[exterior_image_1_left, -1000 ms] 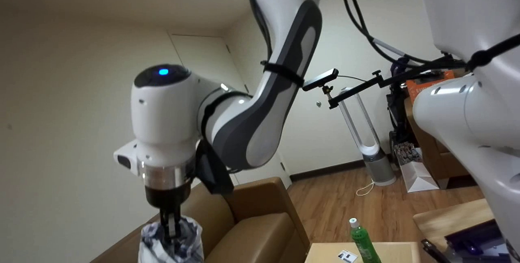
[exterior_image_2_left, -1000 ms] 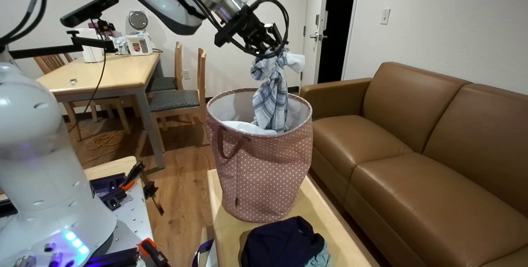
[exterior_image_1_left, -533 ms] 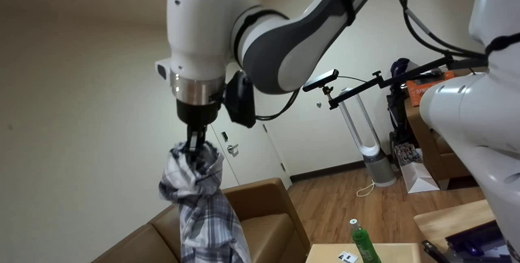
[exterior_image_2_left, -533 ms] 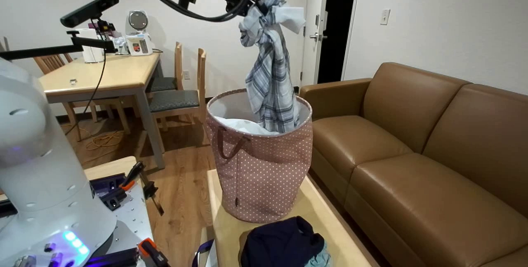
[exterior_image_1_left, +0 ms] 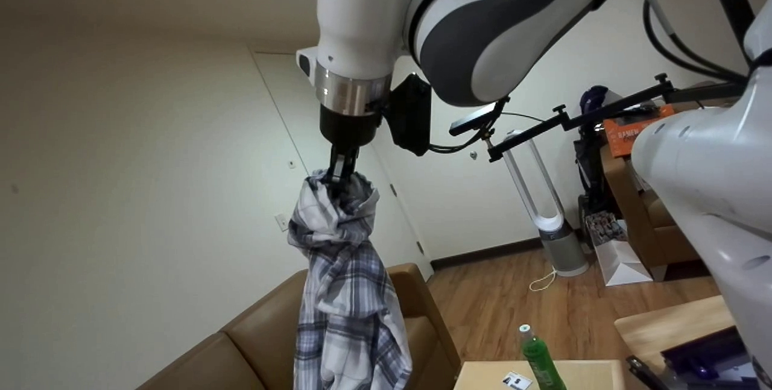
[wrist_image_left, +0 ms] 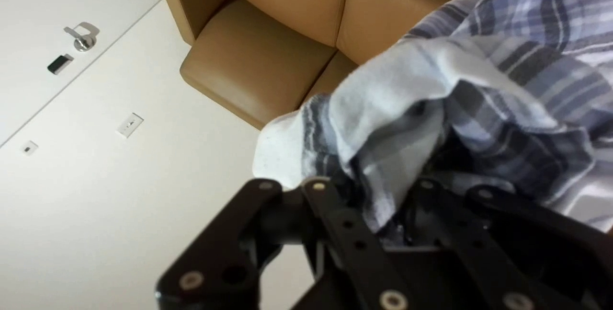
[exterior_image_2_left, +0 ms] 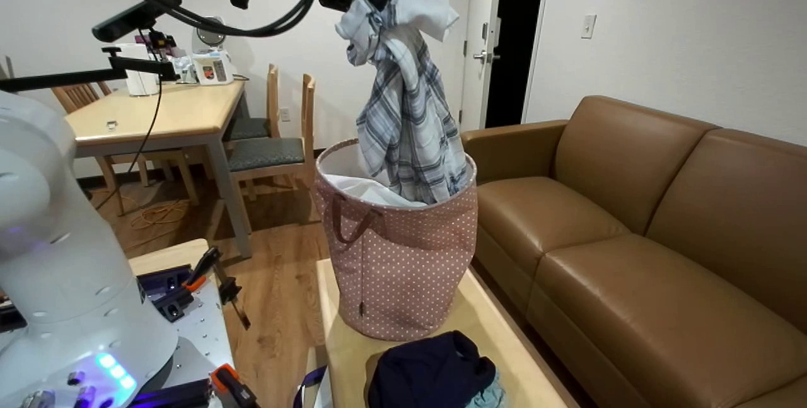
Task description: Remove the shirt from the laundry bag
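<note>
There is one plaid shirt (exterior_image_2_left: 410, 105), all blue, gray and white. It hangs up over the one laundry bag (exterior_image_2_left: 410, 263), and its low part goes down inside the bag's mouth, where the front rim hides the end of it. One gripper (exterior_image_1_left: 338, 182) pinches the shirt near the top, and the cloth bunches up around its tips. The bag is pink with white dots and stands up straight. Some white cloth (exterior_image_2_left: 371, 192) shows inside it, too. The bag sits on one light wood table (exterior_image_2_left: 347, 357). Just beside it, on the same table, lie one dark blue cloth (exterior_image_2_left: 429, 373) and one blue-green cloth (exterior_image_2_left: 489, 393), and those two touch. One brown couch (exterior_image_2_left: 605, 250) is next to the table. Farther back are three wooden chairs (exterior_image_2_left: 268, 152) near one bigger table (exterior_image_2_left: 157, 111). In an exterior view, one green bottle (exterior_image_1_left: 541, 358) with a white cap stands close to one card (exterior_image_1_left: 517, 380) on a wood top (exterior_image_1_left: 594, 373).
</note>
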You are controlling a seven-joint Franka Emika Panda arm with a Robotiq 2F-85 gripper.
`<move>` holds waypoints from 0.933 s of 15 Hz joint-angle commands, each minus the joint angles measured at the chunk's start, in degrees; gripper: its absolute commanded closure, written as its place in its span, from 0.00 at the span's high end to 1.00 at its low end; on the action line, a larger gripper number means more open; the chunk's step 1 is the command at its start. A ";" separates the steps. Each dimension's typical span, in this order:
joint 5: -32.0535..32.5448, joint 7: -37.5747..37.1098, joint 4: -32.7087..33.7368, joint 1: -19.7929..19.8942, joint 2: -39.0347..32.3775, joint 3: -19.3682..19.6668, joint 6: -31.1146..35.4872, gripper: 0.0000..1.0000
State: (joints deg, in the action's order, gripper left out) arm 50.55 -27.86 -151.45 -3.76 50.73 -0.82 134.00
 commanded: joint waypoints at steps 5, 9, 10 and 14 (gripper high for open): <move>-6.63 -0.17 -0.98 11.91 9.47 3.77 -1.30 0.06; -9.58 -1.91 -3.61 20.20 6.94 6.49 -1.58 0.06; -9.55 -2.72 -5.09 22.25 5.52 6.68 -1.29 0.06; -9.37 -2.02 -8.05 21.77 5.26 8.21 -0.67 0.15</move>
State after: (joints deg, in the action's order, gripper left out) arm 41.17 -29.89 -159.52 18.01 55.95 7.39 133.33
